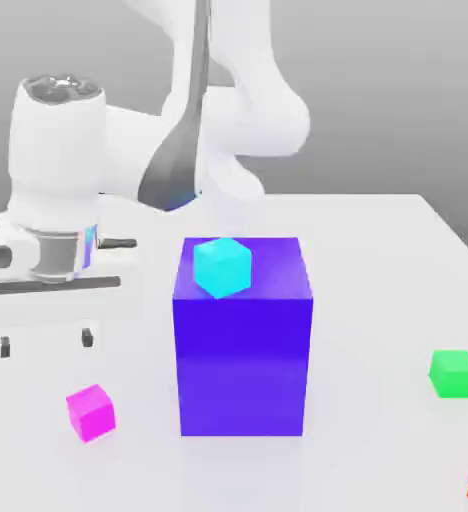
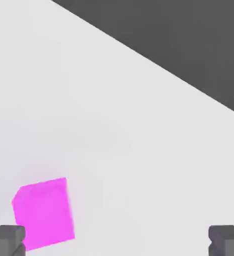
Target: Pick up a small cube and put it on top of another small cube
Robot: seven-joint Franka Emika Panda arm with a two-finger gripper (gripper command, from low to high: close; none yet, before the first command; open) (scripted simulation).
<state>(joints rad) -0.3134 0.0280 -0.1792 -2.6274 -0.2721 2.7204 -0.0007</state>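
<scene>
The white two-fingered pincer (image 1: pixel 46 341) hangs in the left part of the exterior view, around mid-height, with its fingers spread wide and nothing between them. Below it and slightly toward the exterior view's right, the small bright magenta cube (image 1: pixel 91 412) rests on the pale, smooth counter (image 1: pixel 368 280), in the lower left of the frame. In the hand view the cube lies close to one fingertip rather than midway between the two, so the pincer does not look centred on it.

The step in hand seems to be the approach to the pick. The next move calls for a sideways correction to bring the cube between the fingers, probably a small turn to match its faces, then a straight descent and a close.

The small bright green cube (image 1: pixel 453 374), the likely base for the stack, sits at the right side of the exterior view, below mid-height. The big blue-violet block (image 1: pixel 242 365) stands between the two, with a small cyan cube (image 1: pixel 222 267) on top, so the later carry should go high or around it.
</scene>
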